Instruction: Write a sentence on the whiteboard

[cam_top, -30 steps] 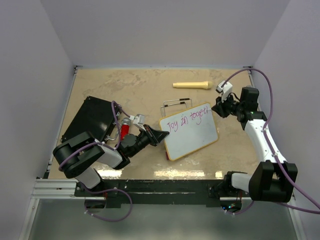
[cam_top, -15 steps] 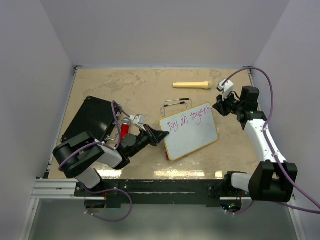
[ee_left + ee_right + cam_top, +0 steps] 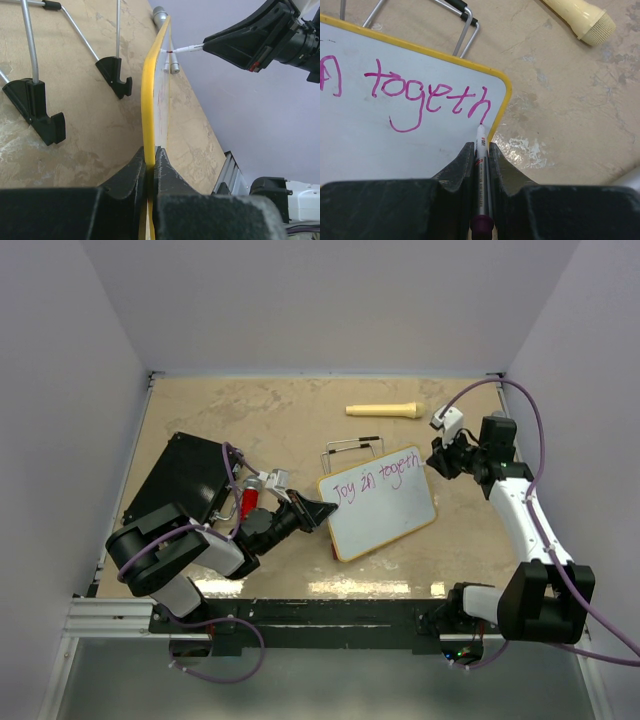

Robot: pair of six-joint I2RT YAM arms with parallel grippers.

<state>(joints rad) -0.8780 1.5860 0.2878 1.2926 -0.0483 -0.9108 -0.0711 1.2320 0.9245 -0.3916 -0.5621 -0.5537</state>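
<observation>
Since a second ago the right gripper (image 3: 436,457) has shifted a little outward along the line of writing, and the last word has gained a letter: the sentence (image 3: 375,480) now reads "Joy in togeth", ending close to the yellow rim at the corner. Its jaws are clamped on a marker (image 3: 481,165) whose tip points straight ahead of the fingers and touches the whiteboard (image 3: 390,520) at the foot of the final "h" (image 3: 480,107). The left gripper (image 3: 150,159) is unmoved, pinching the board's opposite short edge by its rim. The board's long axis runs from the left gripper's jaws straight away toward the right gripper, and the pink writing follows that axis. A wire stand (image 3: 353,447) lies just beyond the board.
</observation>
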